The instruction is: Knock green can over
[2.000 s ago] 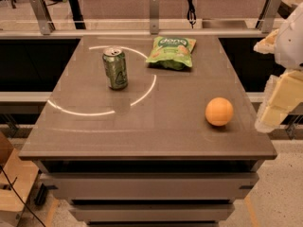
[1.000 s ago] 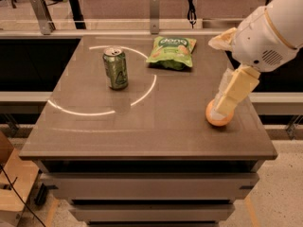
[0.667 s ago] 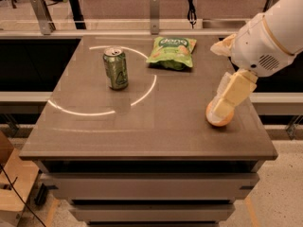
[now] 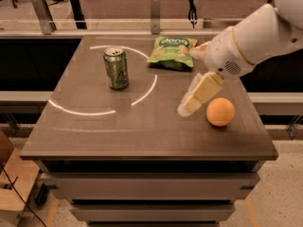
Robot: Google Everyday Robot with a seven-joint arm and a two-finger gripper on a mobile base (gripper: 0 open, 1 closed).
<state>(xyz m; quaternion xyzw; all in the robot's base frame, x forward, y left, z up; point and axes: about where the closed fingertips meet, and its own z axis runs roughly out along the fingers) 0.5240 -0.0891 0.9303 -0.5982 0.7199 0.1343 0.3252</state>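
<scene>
Now | tool point(image 4: 187, 107) blurred beside orange point(image 4: 220, 111), grip unclear | green can point(image 4: 116, 68) upright, well apart

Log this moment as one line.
pincer: over table, left of orange, apart from can | can: upright | task: not done

The brown bench point(image 4: 142, 136) has a glossy top on which a ring of light point(image 4: 147, 90) is reflected, and under it there are grey drawers point(image 4: 147, 186); the pincer point(image 4: 189, 105) hangs over the bench's right half. Behind the bench runs a pale rail point(image 4: 94, 32) with metal posts point(image 4: 155, 6), beyond it a reddish-brown floor point(image 4: 118, 6) and some black cables point(image 4: 191, 4) hanging down. Near me the floor point(image 4: 284, 193) is pale and speckled, and at the lower left stands a light wooden piece point(image 4: 12, 183) with a thin black cable point(image 4: 13, 189) across it.
</scene>
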